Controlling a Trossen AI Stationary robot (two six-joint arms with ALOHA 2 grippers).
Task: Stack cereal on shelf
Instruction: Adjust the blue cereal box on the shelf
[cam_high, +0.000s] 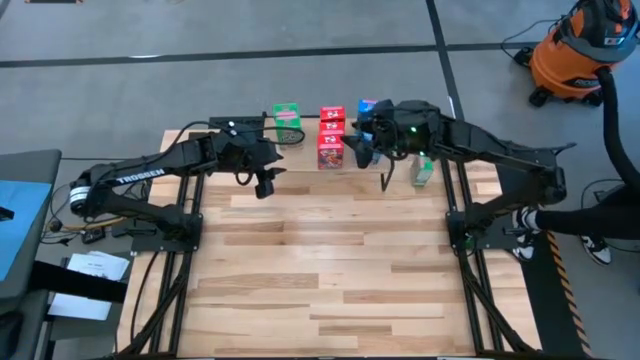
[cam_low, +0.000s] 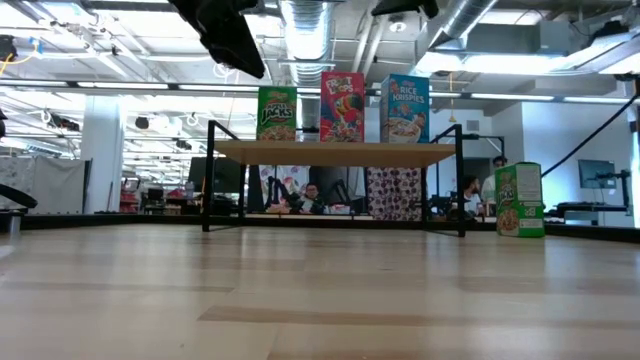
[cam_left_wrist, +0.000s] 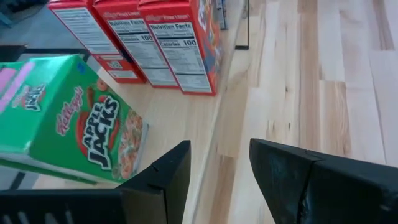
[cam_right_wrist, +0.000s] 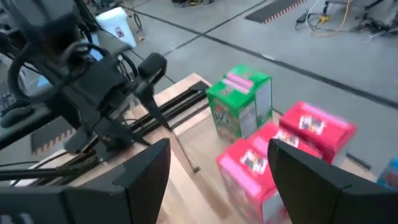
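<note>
Two views disagree: low down, one green box stands beyond my released right gripper; my empty left gripper sees only shelved boxes.

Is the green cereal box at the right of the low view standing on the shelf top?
No: that green cereal box stands on the tabletop beside the shelf, outside its right legs.

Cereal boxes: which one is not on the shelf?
The green box standing alone on the tabletop, right of the shelf in the low view; the other visible boxes stand on the shelf top.
</note>
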